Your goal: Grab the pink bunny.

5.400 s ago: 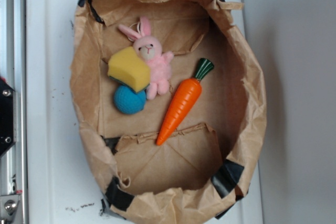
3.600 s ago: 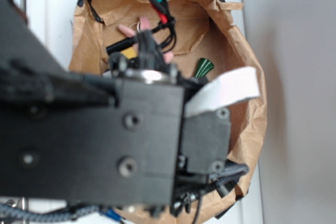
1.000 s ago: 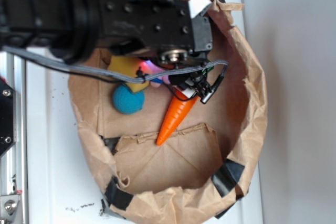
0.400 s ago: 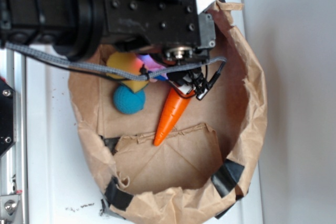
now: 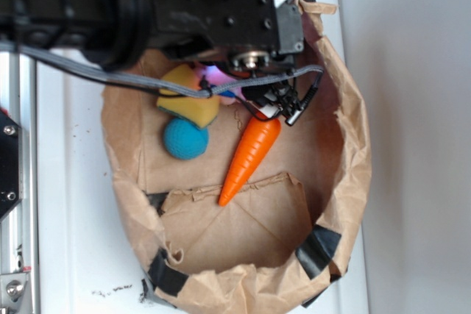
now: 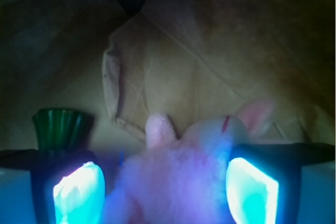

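Pink bunny (image 6: 178,182) between fingers (image 6: 79,192), contact unclear; carrot (image 5: 250,156) at 6 o'clock, about where it was earlier.

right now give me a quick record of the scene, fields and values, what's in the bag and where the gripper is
container: brown paper bag, open top
target: pink bunny, between the two gripper pads in the wrist view
gripper: gripper, pads either side of the bunny; contact cannot be told
other contents: orange carrot, yellow sponge, blue yarn ball
carrot top: green, beside one pad
exterior view: arm hides the bunny
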{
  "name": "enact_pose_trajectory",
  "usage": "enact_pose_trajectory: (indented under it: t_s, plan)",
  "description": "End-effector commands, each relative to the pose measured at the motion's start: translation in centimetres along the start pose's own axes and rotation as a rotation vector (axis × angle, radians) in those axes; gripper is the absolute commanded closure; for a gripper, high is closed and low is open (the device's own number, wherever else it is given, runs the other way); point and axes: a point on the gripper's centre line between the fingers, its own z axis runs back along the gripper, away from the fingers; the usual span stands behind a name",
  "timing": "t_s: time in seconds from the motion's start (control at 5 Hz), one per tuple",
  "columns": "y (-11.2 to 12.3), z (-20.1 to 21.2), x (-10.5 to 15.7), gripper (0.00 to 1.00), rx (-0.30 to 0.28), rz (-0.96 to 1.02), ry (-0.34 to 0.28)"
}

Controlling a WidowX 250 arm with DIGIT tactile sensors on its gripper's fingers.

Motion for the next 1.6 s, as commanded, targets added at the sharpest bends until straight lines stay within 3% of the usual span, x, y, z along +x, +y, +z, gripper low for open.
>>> enact_pose_trajectory:
  t_s: [0.0,0.2,0.8,1.0,1.4]
  plan:
    - [0.9,-1.5,-0.6,0.00,0.004,-0.021,-0.061]
    - [0.6,-1.3,-0.5,1.00,-0.003,-0.006,-0.051]
    - [0.1,0.1,-0.1,1.00,-0.024,0.031,-0.005]
    - [-0.3,2.9,-0.5,1.00,-0.062,0.037,0.028]
    - [0.0,8.6,0.7,1.00,-0.072,0.065,0.151]
